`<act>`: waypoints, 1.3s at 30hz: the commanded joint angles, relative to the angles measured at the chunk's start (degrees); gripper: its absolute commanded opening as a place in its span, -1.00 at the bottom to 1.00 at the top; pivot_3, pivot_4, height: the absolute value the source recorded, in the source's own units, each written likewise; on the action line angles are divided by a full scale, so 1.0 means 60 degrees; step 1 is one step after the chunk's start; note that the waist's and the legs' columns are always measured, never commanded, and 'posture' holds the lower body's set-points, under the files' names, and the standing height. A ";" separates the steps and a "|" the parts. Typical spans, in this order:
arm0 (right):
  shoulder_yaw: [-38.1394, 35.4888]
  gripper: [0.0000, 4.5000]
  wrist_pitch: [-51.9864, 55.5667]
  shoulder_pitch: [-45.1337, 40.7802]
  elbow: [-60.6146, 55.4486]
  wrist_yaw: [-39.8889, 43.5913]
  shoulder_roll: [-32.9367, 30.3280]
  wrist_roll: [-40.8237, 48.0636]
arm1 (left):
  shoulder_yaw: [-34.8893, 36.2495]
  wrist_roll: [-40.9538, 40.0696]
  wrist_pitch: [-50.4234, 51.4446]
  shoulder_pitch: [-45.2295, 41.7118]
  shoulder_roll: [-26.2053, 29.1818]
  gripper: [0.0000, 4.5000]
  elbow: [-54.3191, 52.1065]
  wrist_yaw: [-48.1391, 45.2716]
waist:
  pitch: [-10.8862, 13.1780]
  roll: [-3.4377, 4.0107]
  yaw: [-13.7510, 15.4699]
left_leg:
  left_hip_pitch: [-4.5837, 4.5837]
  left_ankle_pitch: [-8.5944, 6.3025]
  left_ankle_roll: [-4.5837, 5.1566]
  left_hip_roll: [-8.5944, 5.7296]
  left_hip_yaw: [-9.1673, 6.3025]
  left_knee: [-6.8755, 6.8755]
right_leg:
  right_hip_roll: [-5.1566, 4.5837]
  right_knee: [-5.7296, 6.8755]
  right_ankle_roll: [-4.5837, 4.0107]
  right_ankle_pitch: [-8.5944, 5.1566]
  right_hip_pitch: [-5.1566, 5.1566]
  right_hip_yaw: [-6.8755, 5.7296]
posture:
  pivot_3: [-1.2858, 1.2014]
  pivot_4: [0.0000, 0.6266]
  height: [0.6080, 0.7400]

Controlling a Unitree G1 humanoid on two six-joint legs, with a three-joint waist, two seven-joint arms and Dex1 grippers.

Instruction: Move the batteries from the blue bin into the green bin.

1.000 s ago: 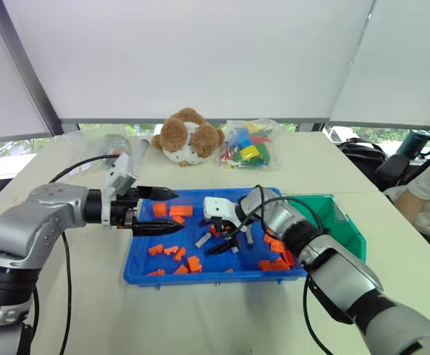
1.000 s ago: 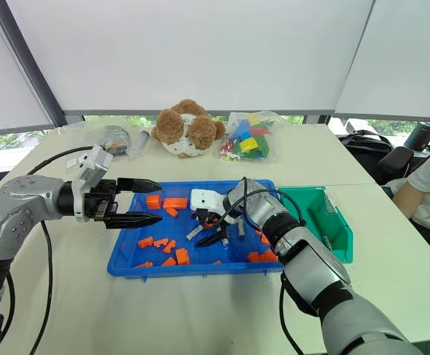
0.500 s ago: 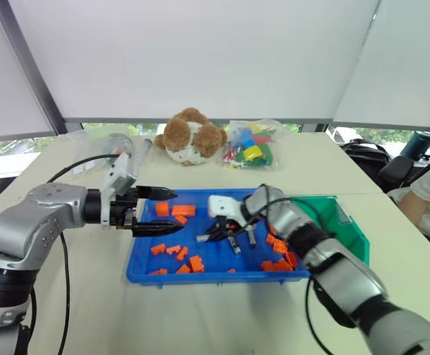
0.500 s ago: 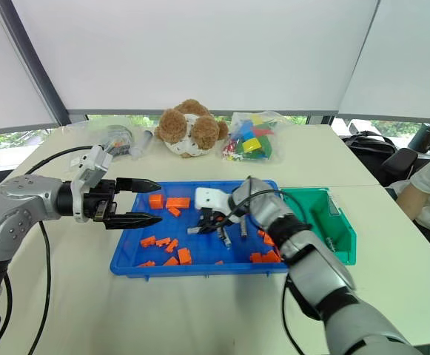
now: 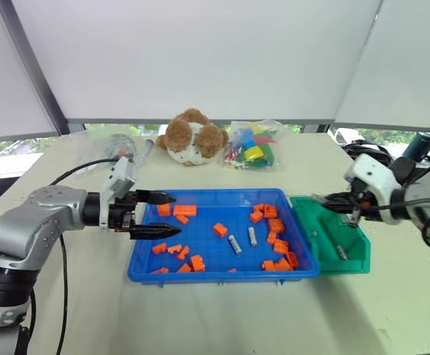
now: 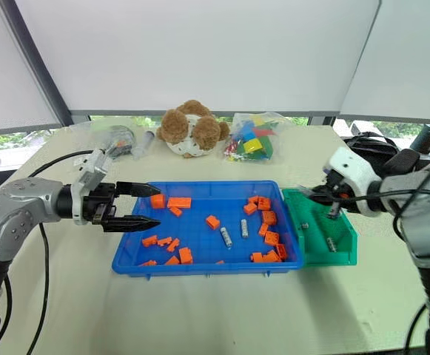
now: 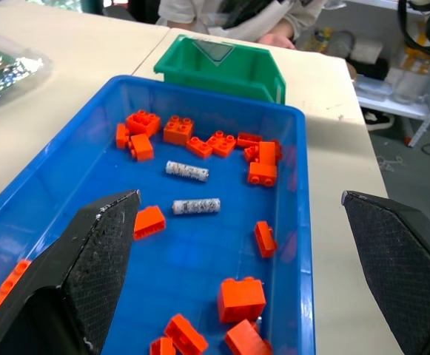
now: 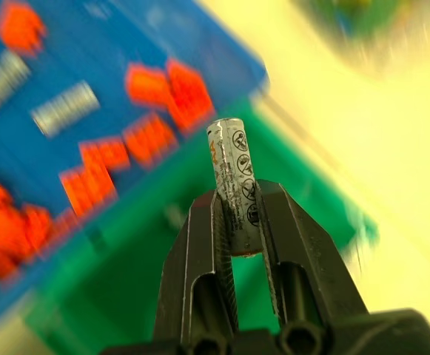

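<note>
Blue bin sits nearest, with 2 batteries lying among orange blocks mid-tray. Left gripper hangs over its left end, fingers spread, holding nothing. Just right of it is the green bin, with 2 batteries on its floor. Right gripper is above that bin, clamped on a battery around its lower half. Smooth stiff metal, light, probably slippery, so pinching mid-body across the round looks safest. Further back sits a plush toy.
</note>
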 commanded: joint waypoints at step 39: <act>0.4858 0.99 0.4786 -0.2621 -0.0088 -0.4892 0.5245 0.1857 | -0.0088 0.0431 -0.0459 -0.0178 -0.0158 1.00 -0.0178 0.0314 | -0.0011 -0.0018 0.0012 | -0.0023 0.0000 0.0001 -0.0002 -0.0002 -0.0001 | 0.0000 0.0008 -0.0001 0.0000 -0.0022 0.0000 | 0.03 -0.52 0.89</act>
